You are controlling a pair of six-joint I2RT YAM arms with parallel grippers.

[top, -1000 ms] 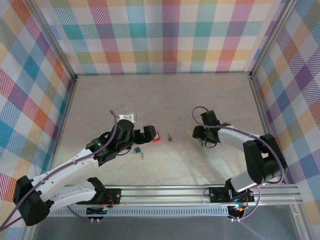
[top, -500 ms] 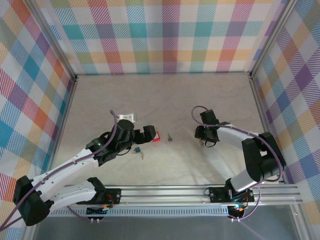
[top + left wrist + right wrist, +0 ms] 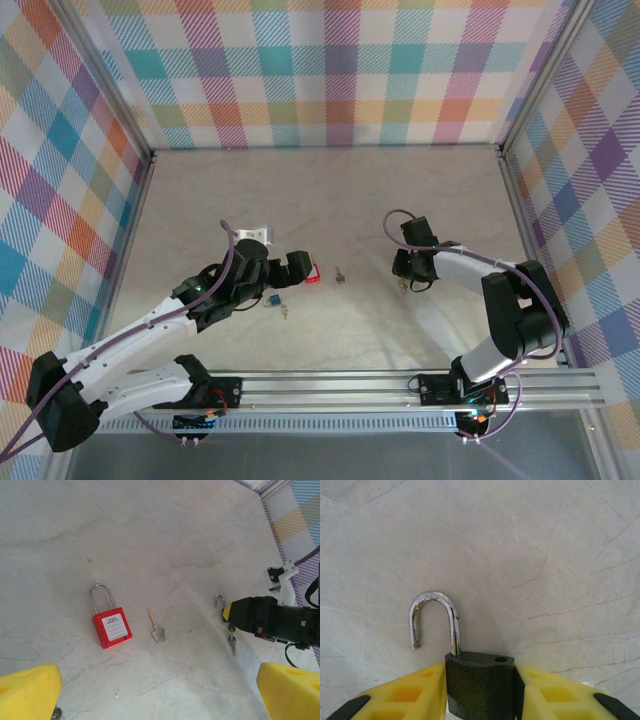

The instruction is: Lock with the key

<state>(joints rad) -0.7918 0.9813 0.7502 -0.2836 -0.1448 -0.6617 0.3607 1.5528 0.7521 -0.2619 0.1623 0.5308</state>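
Two yellow pads (image 3: 415, 692) of the right arm's jaws press flat against both sides of the dark padlock (image 3: 480, 685) at the bottom centre of the right wrist view, so those jaws hold its body at a narrow setting. Its chrome shackle (image 3: 434, 615) stands up out of the left side of the body, open, with the free end hanging clear of the empty socket hole (image 3: 501, 659).

I judge the padlock a solid metal block: heavy for its size, rigid, and with a grainy coating that the pads can bite on. The flat sides, low on the body, are the right place to hold it, since that leaves the shackle and socket free. The shackle looks slick and likely swivels, so it makes a poor handle.

Right of centre in the left wrist view, a small bunch of keys (image 3: 232, 642) dangles below that padlock. Whether one of them sits in the keyway I cannot tell.

The left arm's jaws stand wide and hold nothing, their yellow fingertips (image 3: 27, 692) in the bottom corners of that view. Left of centre lie a red padlock (image 3: 112, 627) and, just beside it, a loose key (image 3: 157, 630), flat on the counter (image 3: 150, 540). That key is thin, light and awkward to pinch.
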